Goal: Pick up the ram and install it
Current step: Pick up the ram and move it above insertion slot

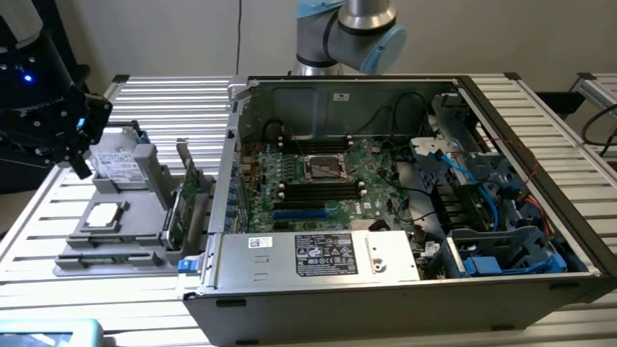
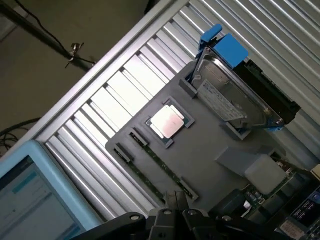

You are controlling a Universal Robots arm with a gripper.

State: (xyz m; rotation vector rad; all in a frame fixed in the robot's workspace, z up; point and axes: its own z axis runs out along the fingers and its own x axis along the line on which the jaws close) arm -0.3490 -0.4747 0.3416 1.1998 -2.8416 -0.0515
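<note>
- Your ram (image 2: 152, 167), a long, narrow, flat green circuit-board stick, sits in a slim groove along one long edge of the grey plastic parts tray (image 2: 210, 145). The tray rests on the slatted metal table (image 2: 115, 100), just beside the open grey metal computer case (image 1: 386, 307).
- The claw (image 2: 172, 206) hangs above that edge of the tray, near the ram but apart from it. Its black fingers are drawn together with nothing between them.
- Expect the ram to be very light and stiff, but treat it as fragile: a thin board like this likely cracks if bent or twisted.
- Its bare faces probably give little friction, so a skewed pinch could let it pivot.
- Take hold at mid-length, with one finger on each broad face, so it lifts level and comes straight out of the groove.
- Small grey tabs seem to hold each end, so avoid prying sideways.
- The square silver processor (image 2: 167, 121) lies near the ram on the same tray.
</note>
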